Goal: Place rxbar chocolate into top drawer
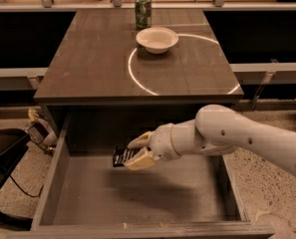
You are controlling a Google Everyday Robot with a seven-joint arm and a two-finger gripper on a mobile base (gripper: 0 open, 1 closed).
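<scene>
The top drawer point(53, 183) stands pulled open below the table, its flat grey-brown bottom bare. My gripper point(138, 151) reaches in from the right on a white arm and hangs over the drawer's back left part, above the bottom. It is shut on the rxbar chocolate point(121, 157), a flat black bar with pale lettering that sticks out to the left of the pale fingers point(142, 159).
A dark wooden table point(87, 68) sits above the drawer, with a white bowl point(157, 39) and a green can point(143, 11) near its far edge. A pale ring is marked on the tabletop. A dark chair and cables stand at the left on the floor.
</scene>
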